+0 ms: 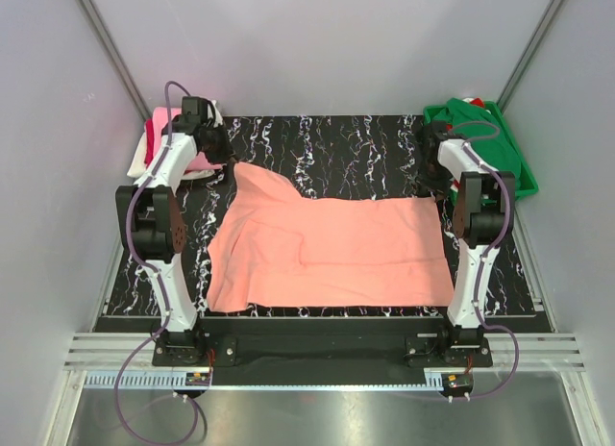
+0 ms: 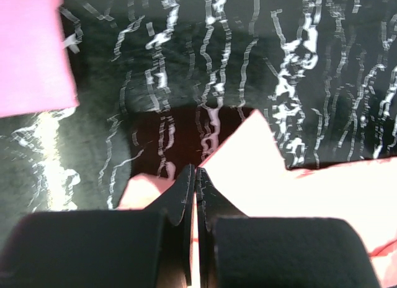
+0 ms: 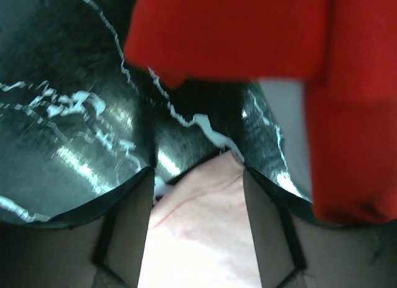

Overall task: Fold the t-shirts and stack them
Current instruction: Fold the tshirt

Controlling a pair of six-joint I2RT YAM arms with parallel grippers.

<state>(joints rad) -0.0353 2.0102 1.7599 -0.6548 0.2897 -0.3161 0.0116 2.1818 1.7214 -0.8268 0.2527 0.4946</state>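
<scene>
The salmon-peach t-shirt (image 1: pixel 327 249) lies spread flat on the black marbled table. My left gripper (image 1: pixel 223 156) is at its far left corner, and in the left wrist view the gripper (image 2: pixel 196 173) is shut on a thin edge of the shirt (image 2: pixel 260 170). My right gripper (image 1: pixel 430 182) is at the far right corner. In the right wrist view it (image 3: pixel 198 170) is open, with the shirt's corner (image 3: pixel 201 220) lying between its fingers (image 3: pixel 127 226).
A stack of pink and white shirts (image 1: pixel 165 143) sits at the far left, and the pink one also shows in the left wrist view (image 2: pixel 31 52). A green tray (image 1: pixel 514 167) at the far right holds red and dark green cloth. The red cloth (image 3: pixel 248 33) lies just beyond the right gripper.
</scene>
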